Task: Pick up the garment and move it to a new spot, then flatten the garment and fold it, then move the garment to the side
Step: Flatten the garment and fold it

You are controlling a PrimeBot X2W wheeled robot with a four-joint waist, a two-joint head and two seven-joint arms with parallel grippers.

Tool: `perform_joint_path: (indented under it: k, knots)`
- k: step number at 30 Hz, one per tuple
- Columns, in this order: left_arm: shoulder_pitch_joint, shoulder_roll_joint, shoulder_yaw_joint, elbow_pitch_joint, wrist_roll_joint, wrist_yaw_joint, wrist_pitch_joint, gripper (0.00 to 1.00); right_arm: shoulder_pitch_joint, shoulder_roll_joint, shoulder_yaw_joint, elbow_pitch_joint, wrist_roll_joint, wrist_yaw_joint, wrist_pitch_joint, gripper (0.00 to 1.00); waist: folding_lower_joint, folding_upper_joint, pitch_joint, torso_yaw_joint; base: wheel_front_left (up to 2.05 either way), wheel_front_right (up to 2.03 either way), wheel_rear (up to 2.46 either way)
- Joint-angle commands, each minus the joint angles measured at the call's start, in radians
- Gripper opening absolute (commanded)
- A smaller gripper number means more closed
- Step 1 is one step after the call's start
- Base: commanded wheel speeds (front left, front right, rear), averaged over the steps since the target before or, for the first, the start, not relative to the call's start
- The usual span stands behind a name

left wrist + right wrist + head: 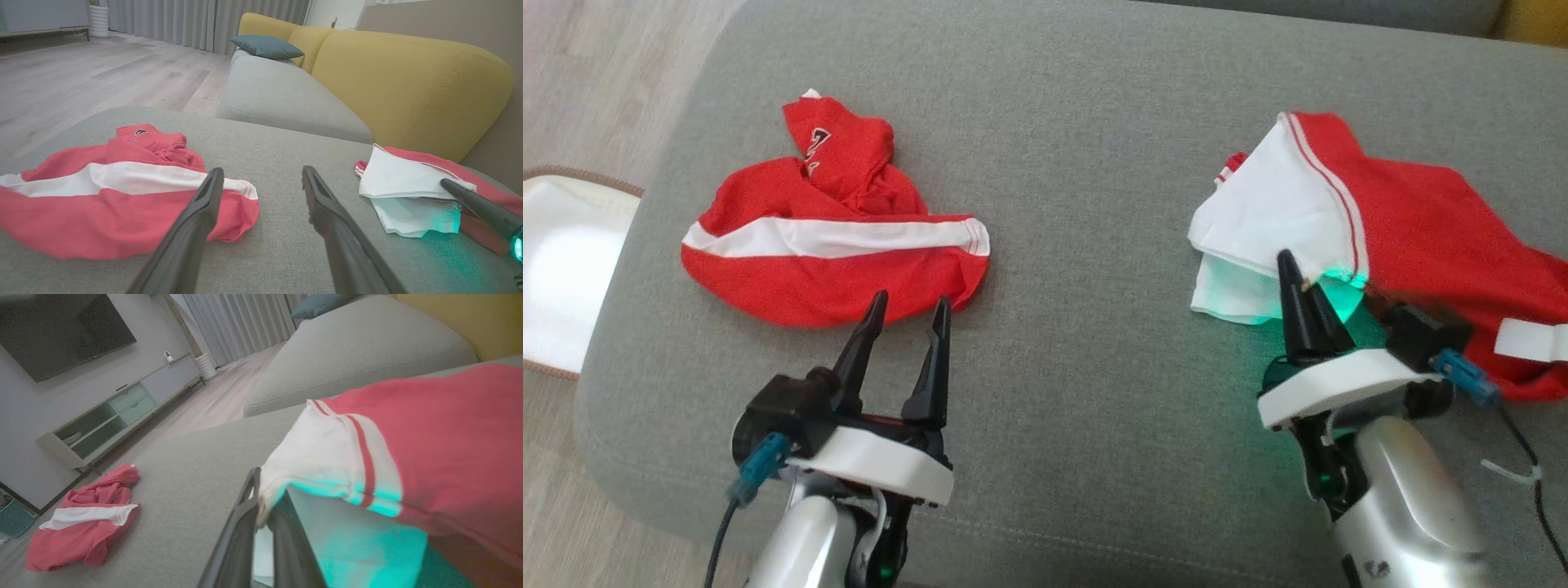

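Tightly, right gripper (1291, 268) pinches the garment (1413, 212); left gripper (911, 307) gapes wide.

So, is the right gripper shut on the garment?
Shut: the right gripper pinches the white edge of the garment.

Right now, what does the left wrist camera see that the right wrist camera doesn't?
Left wrist view's extra: the open left hand, pointing across the grey cushion. Right wrist view's extras: the dark TV, a small white gadget below it and a teal basket. Both share: the crumpled red garment, the red-and-white garment pinched in the shut right hand, the blue pillow and the curtains.
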Motion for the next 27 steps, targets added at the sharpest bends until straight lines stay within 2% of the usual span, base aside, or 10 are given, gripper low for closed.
perform_joint_path:
  k: [1, 10, 16, 19, 22, 27]
  knots:
    - [-0.035, 0.003, 0.025, -0.032, -0.005, 0.006, -0.006, 1.00, -0.033, -0.002, 0.041, -0.043, 0.002, -0.001, -0.017, 0.00, 0.0000, 0.0000, -0.006, -0.005, 0.00, 0.00, 0.00]
    - [-0.023, 0.003, 0.025, -0.019, -0.011, 0.006, -0.006, 1.00, -0.047, -0.002, 0.201, -0.208, -0.001, -0.001, -0.033, 0.00, 0.0000, 0.0000, -0.064, -0.028, 0.00, 0.00, 0.00]
    - [-0.006, 0.003, 0.024, -0.019, -0.023, 0.012, -0.006, 1.00, -0.063, -0.011, 0.304, -0.358, 0.016, -0.001, 0.037, 0.00, 0.0000, 0.0000, -0.098, -0.024, 0.00, 0.00, 0.00]
    - [0.004, 0.003, 0.024, -0.026, -0.028, 0.014, -0.006, 1.00, -0.087, -0.029, 0.287, -0.424, 0.026, -0.001, 0.088, 0.00, 0.0000, 0.0000, -0.097, -0.020, 0.00, 0.00, 0.00]
    - [0.003, 0.003, 0.018, -0.032, -0.031, 0.015, -0.006, 1.00, -0.142, -0.066, 0.224, -0.466, 0.024, -0.001, 0.144, 0.00, 0.0000, 0.0000, -0.076, -0.012, 0.00, 0.00, 0.00]
    - [-0.023, 0.003, -0.003, -0.038, -0.038, 0.013, -0.006, 1.00, -0.274, -0.168, 0.088, -0.419, 0.027, -0.001, 0.256, 0.00, 0.0000, 0.0000, -0.019, 0.016, 0.00, 0.00, 0.00]
